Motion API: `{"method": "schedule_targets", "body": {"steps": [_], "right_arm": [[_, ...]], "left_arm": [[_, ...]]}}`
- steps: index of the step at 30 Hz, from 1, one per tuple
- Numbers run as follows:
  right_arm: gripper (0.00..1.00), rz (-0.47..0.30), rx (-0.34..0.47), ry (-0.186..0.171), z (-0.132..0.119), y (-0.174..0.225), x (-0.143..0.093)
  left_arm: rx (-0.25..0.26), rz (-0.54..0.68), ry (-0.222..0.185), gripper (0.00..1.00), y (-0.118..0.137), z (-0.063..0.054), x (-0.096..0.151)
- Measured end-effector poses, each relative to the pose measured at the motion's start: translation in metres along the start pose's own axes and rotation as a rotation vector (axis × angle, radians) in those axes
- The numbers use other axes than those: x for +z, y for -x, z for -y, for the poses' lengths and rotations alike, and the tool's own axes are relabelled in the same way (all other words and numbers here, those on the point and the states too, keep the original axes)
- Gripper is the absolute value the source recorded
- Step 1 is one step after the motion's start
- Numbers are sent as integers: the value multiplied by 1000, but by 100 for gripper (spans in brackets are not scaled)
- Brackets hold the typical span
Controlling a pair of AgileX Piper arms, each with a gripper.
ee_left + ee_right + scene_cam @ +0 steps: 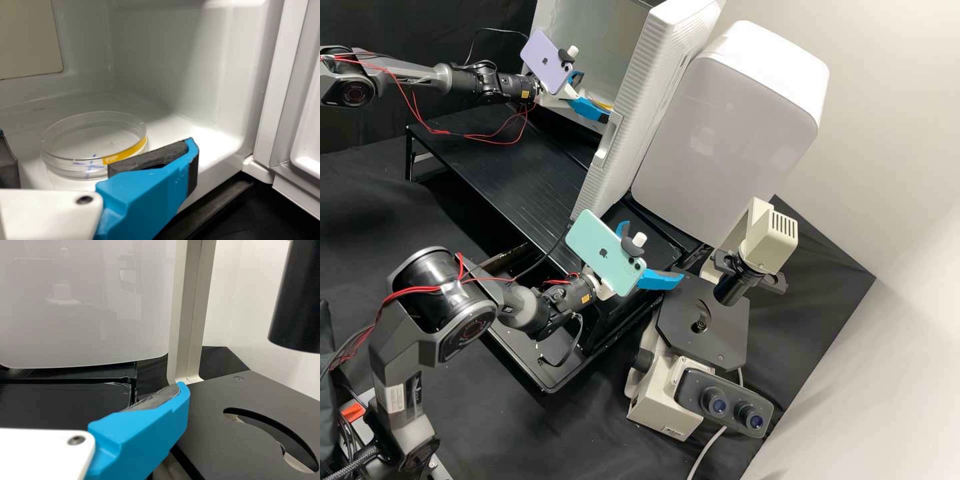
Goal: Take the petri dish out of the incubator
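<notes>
A clear petri dish (95, 142) with a yellow label lies on the white floor of the incubator (200, 75), close to its open front. My left gripper (95, 152) is open at that opening, and the dish lies just beyond its blue finger (150, 172). In the high view the left gripper (592, 107) pokes into the incubator (640, 87) at the top. My right gripper (661, 279) is open and holds nothing; its blue finger (150, 415) hangs at the edge of the microscope stage (240, 405).
The incubator's door frame (280, 100) stands close beside the left finger. A black raised shelf (520, 173) carries the incubator. A large white housing (733, 127) rises next to it. A microscope (693, 393) with its black stage (703, 327) stands at the front right.
</notes>
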Motion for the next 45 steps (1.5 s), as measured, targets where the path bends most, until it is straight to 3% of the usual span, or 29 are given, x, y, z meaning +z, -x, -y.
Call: {"method": "schedule_targets", "body": {"steps": [45], "right_arm": [[100, 0, 0, 0, 0, 0, 0]], "left_arm": [[11, -17, -9, 0, 0, -1, -1]]}}
